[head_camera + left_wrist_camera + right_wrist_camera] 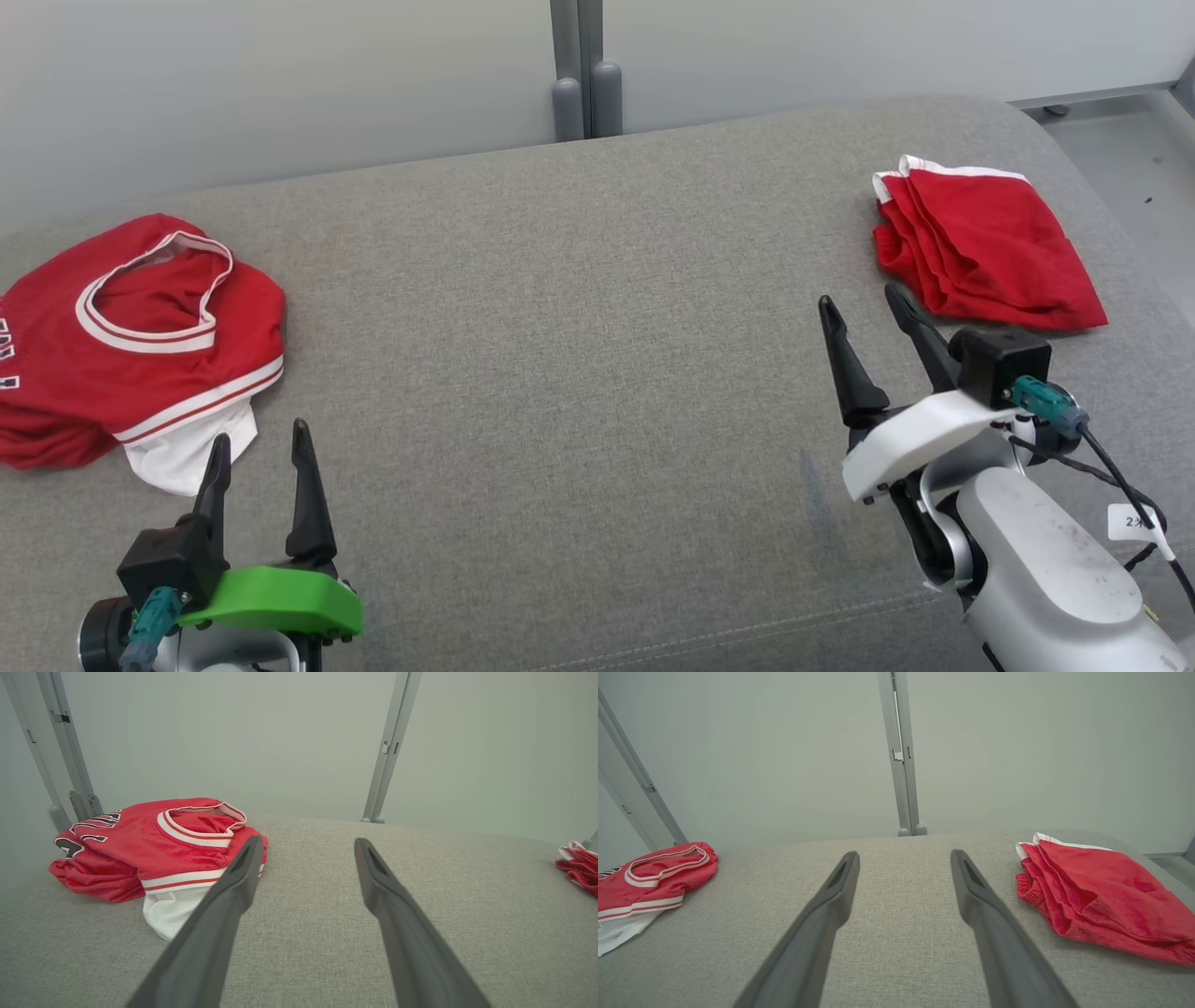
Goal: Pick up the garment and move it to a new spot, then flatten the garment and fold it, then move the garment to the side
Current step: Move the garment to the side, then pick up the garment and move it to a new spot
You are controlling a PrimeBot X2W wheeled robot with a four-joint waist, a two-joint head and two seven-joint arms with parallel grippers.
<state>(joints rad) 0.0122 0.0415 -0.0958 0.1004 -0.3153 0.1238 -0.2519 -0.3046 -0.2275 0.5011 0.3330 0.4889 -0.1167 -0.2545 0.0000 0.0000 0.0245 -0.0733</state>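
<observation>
**Both grippers spread wide, nothing held**

Nearest the camera, the left gripper [261, 432] is seen at the near left with its two dark fingers parted and nothing between them. The right gripper [859, 295] is seen at the near right, likewise released and empty, its fingers angled toward the far left.

A crumpled red jersey [56, 373] with white trim and a white hem is spread on the left end of the grey cushion [560, 327]. It lies just beyond the left gripper and to its left. In the left wrist view the left gripper [307, 839] is aimed past the red jersey [140, 849]: one finger crosses the white hem, but does not touch it.

A folded red garment [990, 247] with a white edge is laid at the far right of the cushion. It sits beyond the right gripper and to its right, near but apart from the fingertips. In the right wrist view the right gripper [904, 852] points at bare cushion, with the folded red garment [1101, 896] to the right and the red jersey [649, 877] well apart at the left edge.

Grey posts [585, 93] are seen against the pale wall [280, 84] behind the cushion.
</observation>
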